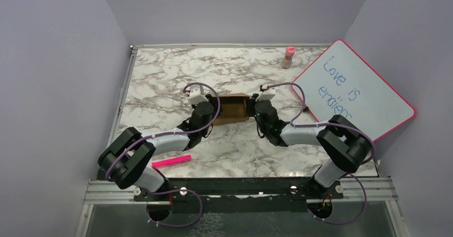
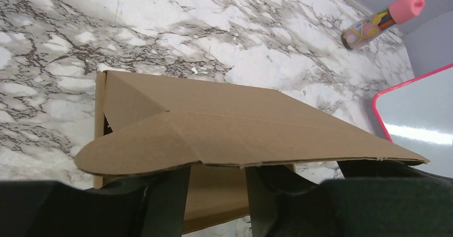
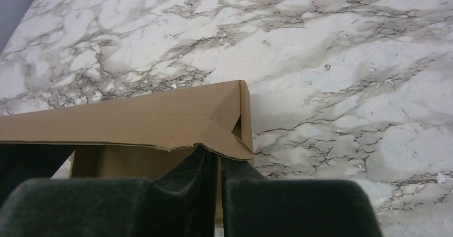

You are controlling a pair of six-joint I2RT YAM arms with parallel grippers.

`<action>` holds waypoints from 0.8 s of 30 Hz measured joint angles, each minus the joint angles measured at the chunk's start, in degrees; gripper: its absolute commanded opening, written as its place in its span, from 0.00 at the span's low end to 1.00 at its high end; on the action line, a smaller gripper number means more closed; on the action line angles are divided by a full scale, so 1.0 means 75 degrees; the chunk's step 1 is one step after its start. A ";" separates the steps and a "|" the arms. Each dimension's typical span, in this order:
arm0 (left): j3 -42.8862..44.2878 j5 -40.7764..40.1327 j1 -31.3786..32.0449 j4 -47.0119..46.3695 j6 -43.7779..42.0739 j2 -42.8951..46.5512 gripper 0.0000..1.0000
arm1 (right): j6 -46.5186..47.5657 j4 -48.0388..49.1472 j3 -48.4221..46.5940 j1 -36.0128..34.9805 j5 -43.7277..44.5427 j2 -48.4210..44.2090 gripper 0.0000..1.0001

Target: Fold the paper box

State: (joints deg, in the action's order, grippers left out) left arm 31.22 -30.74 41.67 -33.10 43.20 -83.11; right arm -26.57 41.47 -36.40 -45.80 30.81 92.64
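Observation:
The brown paper box (image 1: 233, 108) stands partly folded in the middle of the marble table. My left gripper (image 1: 212, 109) is at its left end and my right gripper (image 1: 255, 109) at its right end. In the left wrist view the box's lid flap (image 2: 224, 135) lies over my fingertips. My left gripper (image 2: 216, 167) has its fingers (image 2: 168, 199) apart, with the box's inside showing between them. In the right wrist view my right gripper (image 3: 219, 154) is almost closed, with a thin strip of the box (image 3: 160, 119) between the jaws, under the flap's corner.
A pink marker (image 1: 171, 161) lies near the left arm's base. A pink-framed whiteboard (image 1: 352, 90) leans at the right and also shows in the left wrist view (image 2: 422, 114). A pink-capped bottle (image 1: 289, 56) stands at the back right and shows in the left wrist view (image 2: 382, 21).

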 measured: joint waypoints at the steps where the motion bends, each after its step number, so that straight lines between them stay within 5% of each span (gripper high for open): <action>1: -0.0026 0.0023 0.0006 0.0009 -0.0082 0.0061 0.47 | 0.0003 -0.0058 -0.0035 -0.0003 0.0003 0.0000 0.10; 6: -0.0577 0.0248 0.0006 0.0035 -0.0498 0.0866 0.57 | 0.0061 -0.0204 -0.0143 -0.0003 0.0038 0.0038 0.10; 18: -0.1996 -0.0070 -0.0117 0.1288 -0.0941 0.4730 0.51 | 0.0248 -0.0367 -0.0277 -0.0003 0.0166 0.0099 0.10; 24: -0.2267 0.0635 -0.2139 0.1215 -0.0498 0.4170 0.50 | 0.0347 -0.0367 -0.0312 -0.0035 0.0166 0.0149 0.10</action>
State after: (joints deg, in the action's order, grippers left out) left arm 14.22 -25.98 25.63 -23.99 39.46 -51.83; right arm -23.97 38.72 -38.74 -46.06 32.05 93.76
